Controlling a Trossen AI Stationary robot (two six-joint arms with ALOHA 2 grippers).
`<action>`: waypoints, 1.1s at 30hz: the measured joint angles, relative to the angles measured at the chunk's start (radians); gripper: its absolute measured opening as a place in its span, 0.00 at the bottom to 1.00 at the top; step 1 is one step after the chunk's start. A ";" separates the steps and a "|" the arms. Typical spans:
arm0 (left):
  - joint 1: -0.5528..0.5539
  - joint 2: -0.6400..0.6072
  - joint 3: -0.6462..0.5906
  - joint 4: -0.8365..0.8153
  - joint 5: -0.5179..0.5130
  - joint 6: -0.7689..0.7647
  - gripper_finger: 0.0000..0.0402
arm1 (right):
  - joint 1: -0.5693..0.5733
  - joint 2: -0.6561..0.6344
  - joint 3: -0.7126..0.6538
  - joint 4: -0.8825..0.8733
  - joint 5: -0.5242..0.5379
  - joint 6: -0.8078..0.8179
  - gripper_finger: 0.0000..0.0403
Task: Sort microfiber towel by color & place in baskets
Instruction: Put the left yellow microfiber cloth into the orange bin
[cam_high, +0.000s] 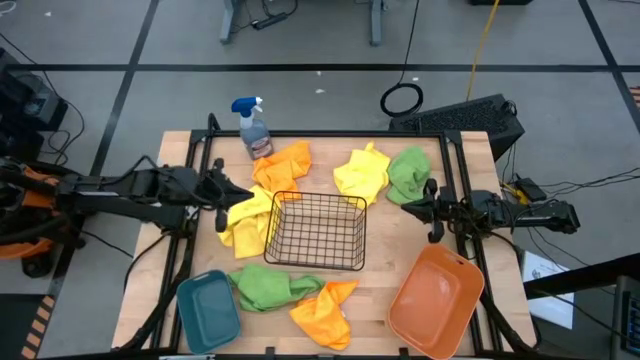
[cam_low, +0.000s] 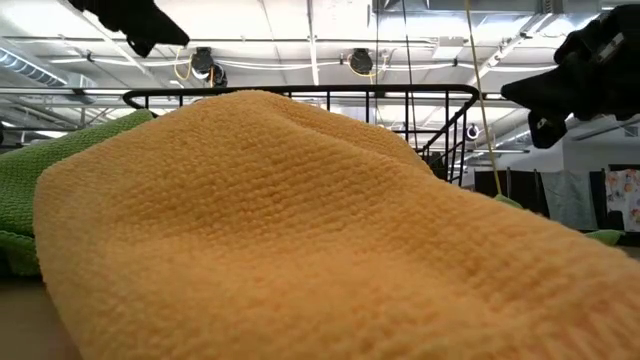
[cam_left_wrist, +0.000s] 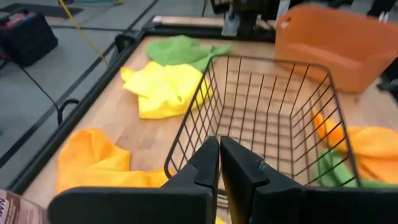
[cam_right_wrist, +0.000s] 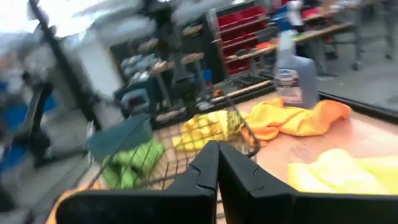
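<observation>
Grey shop floor with cables ringed the wooden table, and from above I could read the whole layout. Six microfiber towels were scattered around the black wire basket at the table's middle: an orange towel beside the spray bottle, a yellow towel touching the basket's left side, a second yellow towel and a green towel behind it, and a green towel and orange towel overlapping at the near edge. The teal tub and the orange tub sat at the near corners; as far as I could see, all three containers held nothing yet.

My left gripper hovered over the yellow towel by the basket, fingers pinched almost together with nothing between them that I could see. My right gripper waited beside the far green towel, clenched shut on nothing.

I judged the towels light, limp and grippy rather than slick, with nothing breakable about them. They would sag and trail once lifted, possibly snagging the wire rim. I reckoned the best hold was a raised fold or bunched peak, not a flat edge, pinching deep enough to catch several layers.
</observation>
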 joint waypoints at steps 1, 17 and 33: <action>0.000 0.010 0.000 0.000 -0.002 0.010 0.08 | 0.000 0.000 -0.001 0.026 0.034 0.054 0.00; 0.001 0.096 0.000 0.129 -0.068 0.109 0.36 | 0.000 0.163 0.284 0.216 -0.034 -0.117 0.00; 0.001 0.160 0.000 0.170 -0.072 0.108 0.36 | 0.000 0.736 0.704 -0.208 0.074 -0.252 0.00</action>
